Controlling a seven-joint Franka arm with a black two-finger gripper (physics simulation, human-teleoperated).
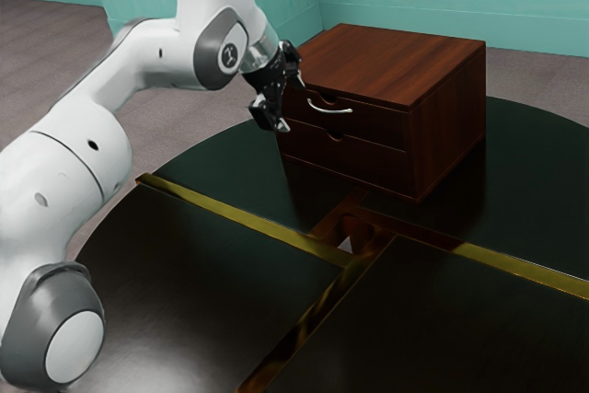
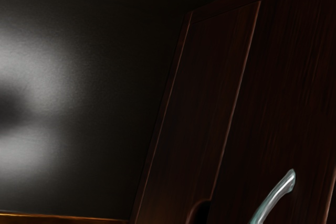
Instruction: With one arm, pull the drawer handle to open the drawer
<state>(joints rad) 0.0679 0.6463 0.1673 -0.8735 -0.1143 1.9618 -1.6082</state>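
Dark table (image 1: 230, 165), end effector (image 1: 268, 120) nr drawer handle (image 1: 329, 109)

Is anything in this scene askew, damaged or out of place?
Nothing stands out. The cabinet sits upright on the table, its drawers look shut, and the handle is intact. The gripper is beside the handle, not on it.

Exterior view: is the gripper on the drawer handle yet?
No, the gripper sits at the cabinet's front corner, apart from the handle, with bare wood between them.
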